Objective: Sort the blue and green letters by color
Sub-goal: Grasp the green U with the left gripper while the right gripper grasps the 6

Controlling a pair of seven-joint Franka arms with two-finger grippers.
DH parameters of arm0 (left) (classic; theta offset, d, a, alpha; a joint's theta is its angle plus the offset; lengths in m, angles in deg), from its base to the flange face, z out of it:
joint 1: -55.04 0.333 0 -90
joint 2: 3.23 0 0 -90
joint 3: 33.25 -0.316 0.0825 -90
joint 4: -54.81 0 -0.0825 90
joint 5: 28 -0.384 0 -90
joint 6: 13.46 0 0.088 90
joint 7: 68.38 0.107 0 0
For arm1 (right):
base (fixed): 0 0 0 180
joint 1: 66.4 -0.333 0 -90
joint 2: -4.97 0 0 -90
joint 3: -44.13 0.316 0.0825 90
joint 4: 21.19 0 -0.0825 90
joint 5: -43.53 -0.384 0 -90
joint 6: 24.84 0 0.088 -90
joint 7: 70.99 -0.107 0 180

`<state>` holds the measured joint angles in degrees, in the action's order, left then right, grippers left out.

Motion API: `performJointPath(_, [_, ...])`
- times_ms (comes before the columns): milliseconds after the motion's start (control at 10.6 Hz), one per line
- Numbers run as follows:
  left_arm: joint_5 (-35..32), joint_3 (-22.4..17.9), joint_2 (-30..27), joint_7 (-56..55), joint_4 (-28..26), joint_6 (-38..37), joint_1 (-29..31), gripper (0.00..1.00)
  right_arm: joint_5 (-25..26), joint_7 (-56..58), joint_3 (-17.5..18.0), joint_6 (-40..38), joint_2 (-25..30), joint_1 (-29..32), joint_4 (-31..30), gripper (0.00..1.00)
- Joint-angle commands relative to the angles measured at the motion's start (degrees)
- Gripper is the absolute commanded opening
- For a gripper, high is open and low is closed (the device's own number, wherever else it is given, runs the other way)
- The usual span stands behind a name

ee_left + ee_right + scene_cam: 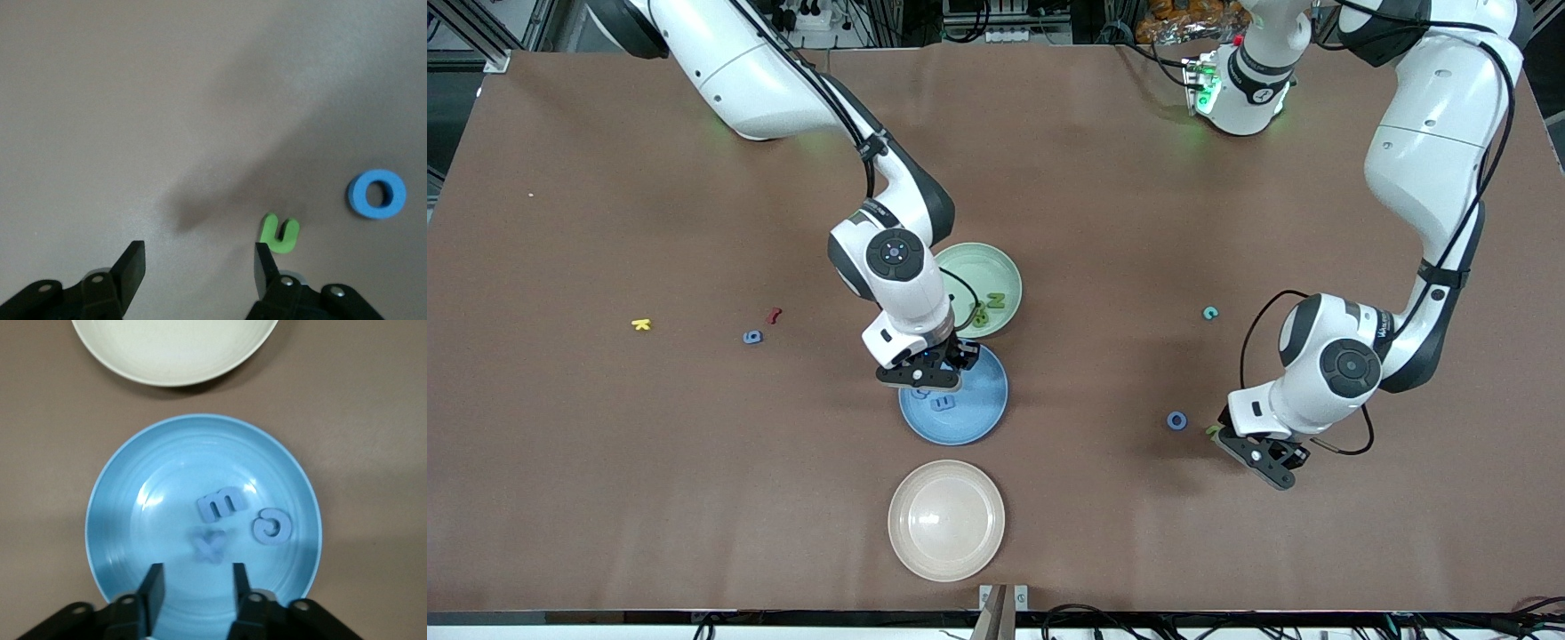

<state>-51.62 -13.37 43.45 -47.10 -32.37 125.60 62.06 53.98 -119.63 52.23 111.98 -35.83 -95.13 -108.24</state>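
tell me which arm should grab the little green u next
Left. Its open gripper hangs right over the green u, beside the blue o. The right gripper is open over the blue plate.

Blue plate [120, 487] carries blue letters [217, 503]. Green plate [960, 267], cream plate [946, 520]. Green u [280, 233], blue O [377, 194], yellow K [641, 324], brown table [605, 444].

Small flat blue foam characters E [217, 505], G [271, 525] and a blurred X [210, 545] in the round blue plate [133, 487] at frame centre, blue ring-shaped O [377, 194] right of centre, green foam u [279, 233] beside it, yellow K [641, 324] at left, blue 9 [752, 337] nearby.
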Motion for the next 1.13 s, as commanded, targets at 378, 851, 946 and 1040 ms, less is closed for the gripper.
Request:
performJointPath(378, [5.8, 0.7, 0.5, 6.8, 0.7, -5.1, -1.1, 0.79, 1.1, 0.5, 0.7, -3.8, 8.4, 11.3, -10.7, 1.0])
performJointPath(851, [6.7, 0.9, 1.4, 8.1, 0.8, -5.1, -2.4, 0.72, 0.8, -0.5, 0.6, -3.3, 15.5, 24.1, -24.0, 1.0])
performJointPath(946, [7.2, 0.8, 1.7, 9.5, 1.0, -5.1, -2.2, 0.72, 0.6, -1.0, 0.7, -3.4, 17.1, 25.9, -26.6, 1.0])
performJointPath(1040, [7.9, 0.8, 2.3, 11.0, 1.0, -5.1, -2.0, 0.72, 0.5, -2.7, 0.7, -3.3, 19.2, 27.7, -29.5, 1.0])
